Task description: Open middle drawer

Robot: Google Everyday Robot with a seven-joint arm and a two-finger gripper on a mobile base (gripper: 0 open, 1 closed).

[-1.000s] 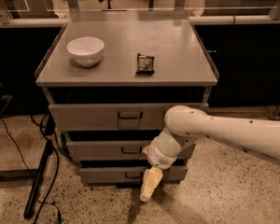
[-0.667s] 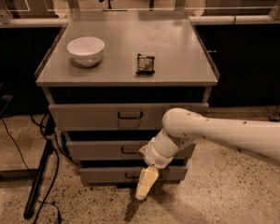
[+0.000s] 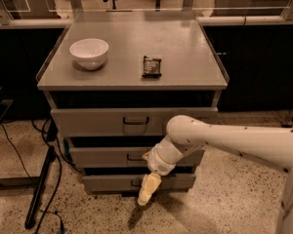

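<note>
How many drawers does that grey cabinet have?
3: the top drawer under the tabletop, the middle drawer below it, the bottom drawer near the floor. The gripper hangs in front of the bottom drawer.

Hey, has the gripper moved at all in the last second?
Yes. The gripper has drifted slightly left across the front of the bottom drawer, toward that drawer's centre, and hangs below the middle drawer.
</note>
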